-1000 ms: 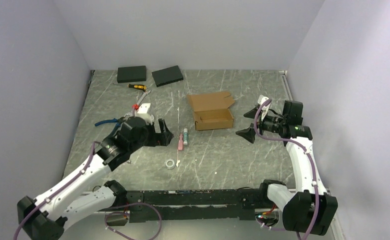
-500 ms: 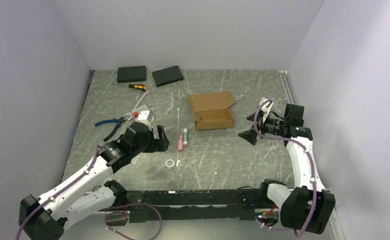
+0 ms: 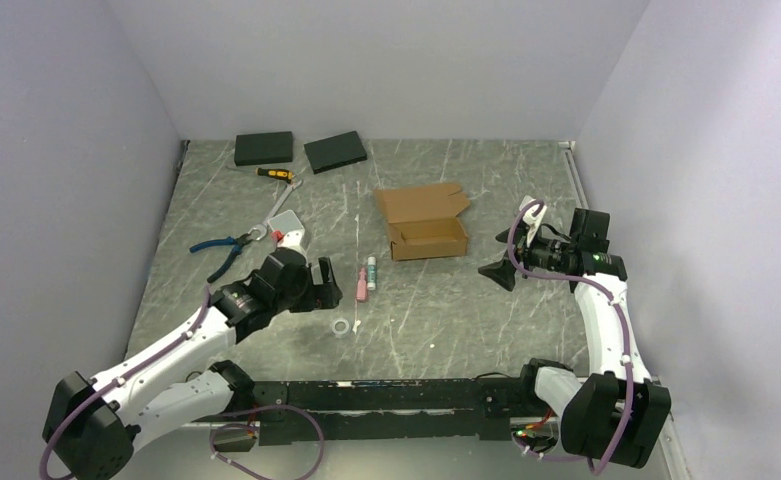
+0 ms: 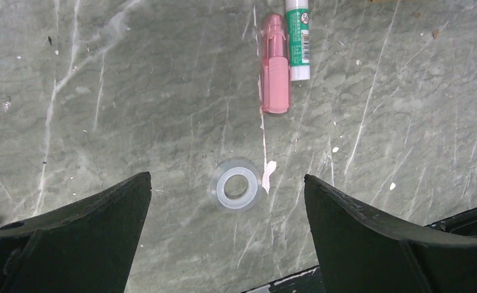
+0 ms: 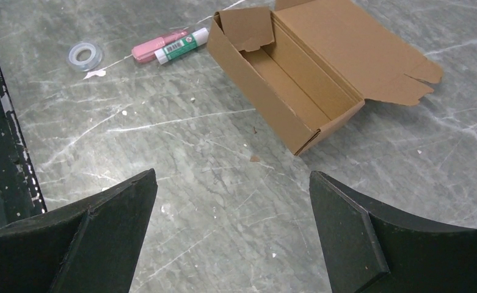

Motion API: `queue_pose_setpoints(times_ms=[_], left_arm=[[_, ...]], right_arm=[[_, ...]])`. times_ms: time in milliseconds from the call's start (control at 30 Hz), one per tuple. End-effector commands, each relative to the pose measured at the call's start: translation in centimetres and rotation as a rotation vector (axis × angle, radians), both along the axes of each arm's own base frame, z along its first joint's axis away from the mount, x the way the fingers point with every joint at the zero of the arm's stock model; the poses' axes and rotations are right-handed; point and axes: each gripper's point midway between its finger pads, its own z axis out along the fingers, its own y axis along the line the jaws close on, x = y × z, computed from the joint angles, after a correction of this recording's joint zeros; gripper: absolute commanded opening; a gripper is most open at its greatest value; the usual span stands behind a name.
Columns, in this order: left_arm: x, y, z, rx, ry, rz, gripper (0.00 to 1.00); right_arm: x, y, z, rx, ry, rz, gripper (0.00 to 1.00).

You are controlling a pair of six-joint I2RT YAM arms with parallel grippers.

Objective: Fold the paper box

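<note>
Paper box (image 5: 297, 91), lid open, long axis left to right, upper centre, ahead of nearer right gripper (image 5: 231, 176); it and left gripper (image 4: 226, 178) spread, empty.

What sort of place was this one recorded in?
Probably a robot-lab test cell: plain walls box in a marbled table, with props scattered on it: a paper box, pliers and a tape roll.

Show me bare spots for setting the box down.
Bare: the near stretch below the box, between tape roll and right arm; also the far right corner behind the box. Crowded: the left, with pliers, screwdriver and slabs.
</note>
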Motion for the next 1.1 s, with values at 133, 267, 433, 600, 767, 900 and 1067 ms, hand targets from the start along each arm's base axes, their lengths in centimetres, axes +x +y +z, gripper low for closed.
queue_pose_setpoints(times_ms=[133, 267, 433, 600, 767, 900, 1067], left_arm=[[0.4, -0.3, 0.2, -0.057, 0.013, 0.072, 0.99], [0.5, -0.1, -0.3, -0.023, 0.049, 0.089, 0.99], [0.9, 0.4, -1.2, 0.030, 0.095, 0.140, 0.99], [1.6, -1.1, -1.7, 0.031, 0.135, 0.117, 0.94], [2.3, -4.3, -2.2, 0.022, 0.161, -0.023, 0.76], [1.7, -4.9, -2.9, 0.098, 0.180, -0.103, 0.66], [-0.3, -3.5, -3.3, 0.200, 0.274, -0.095, 0.48]], right_arm=[[0.2, -0.3, 0.4, -0.032, -0.030, 0.002, 1.00], [0.4, -0.7, 0.1, -0.065, -0.031, -0.017, 1.00], [0.4, -1.0, -0.2, -0.086, -0.028, -0.024, 1.00], [0.4, -0.5, -0.8, -0.105, -0.014, -0.003, 1.00], [0.4, -0.1, -1.6, -0.136, 0.006, 0.017, 1.00], [0.4, -0.1, -1.8, -0.144, 0.005, 0.021, 1.00], [0.3, 0.2, -2.1, -0.163, 0.009, 0.037, 1.00]])
